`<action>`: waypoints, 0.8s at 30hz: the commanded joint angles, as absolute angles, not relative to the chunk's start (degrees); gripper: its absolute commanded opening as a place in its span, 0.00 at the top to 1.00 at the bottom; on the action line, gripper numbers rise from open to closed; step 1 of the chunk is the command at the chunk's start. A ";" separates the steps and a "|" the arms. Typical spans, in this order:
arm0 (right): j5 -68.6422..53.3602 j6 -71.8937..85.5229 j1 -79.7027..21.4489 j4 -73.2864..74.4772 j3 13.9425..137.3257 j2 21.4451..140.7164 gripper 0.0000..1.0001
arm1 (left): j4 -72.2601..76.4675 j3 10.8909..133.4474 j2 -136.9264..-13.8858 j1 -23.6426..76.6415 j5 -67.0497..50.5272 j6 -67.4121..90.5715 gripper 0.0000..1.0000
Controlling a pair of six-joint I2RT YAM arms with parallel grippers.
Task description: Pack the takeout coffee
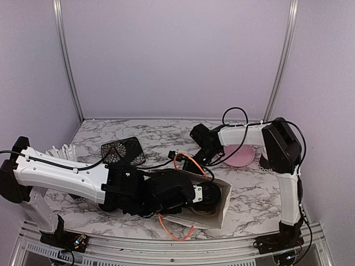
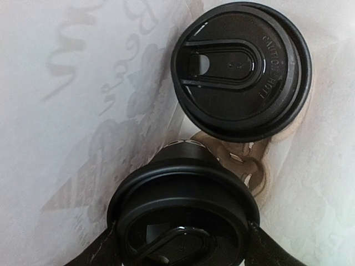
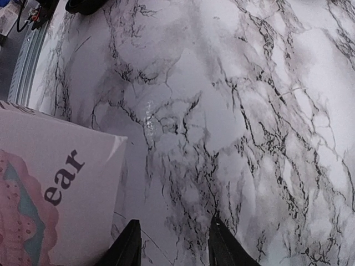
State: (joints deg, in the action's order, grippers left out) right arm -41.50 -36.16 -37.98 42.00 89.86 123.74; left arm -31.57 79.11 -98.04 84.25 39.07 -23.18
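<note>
takeout coffee (image 2: 183,194) sat inside the white paper bag (image 1: 222,202) as two lidded black cups. the held cup (image 2: 183,216) was low in the left wrist view, and the left pincer (image 2: 180,249) was clenched on it, a dark finger pressed against each side of its lid rim. the second cup (image 2: 241,66) stood deeper in the bag, near the held one but not touching it, its lid fully on. from above, we saw the left arm reaching into the mouth of the bag, which rested on the marble table (image 3: 249,111). the right pincer (image 3: 175,238) hovered just beside the printed side of the bag, its fingers spread with only bare table between them.

we judged the step in hand to be setting this cup down next to the other, with the packing close to done. we could not tell whether its base had reached the bottom of the bag. the next move called for lowering it upright, clear of the second cup, then releasing and backing the arm out without snagging the bag's thin walls. the free pincer could have steadied the bag.
</note>
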 commanded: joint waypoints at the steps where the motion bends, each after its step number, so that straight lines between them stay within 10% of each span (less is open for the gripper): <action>1: -39.43 -34.95 -38.67 41.26 90.71 119.27 0.59 | -30.04 76.43 -94.40 85.22 39.57 -22.58 0.62; 24: -29.29 -34.46 -41.87 37.64 87.98 116.16 0.57 | -28.25 72.52 -94.74 87.01 37.29 -22.87 0.63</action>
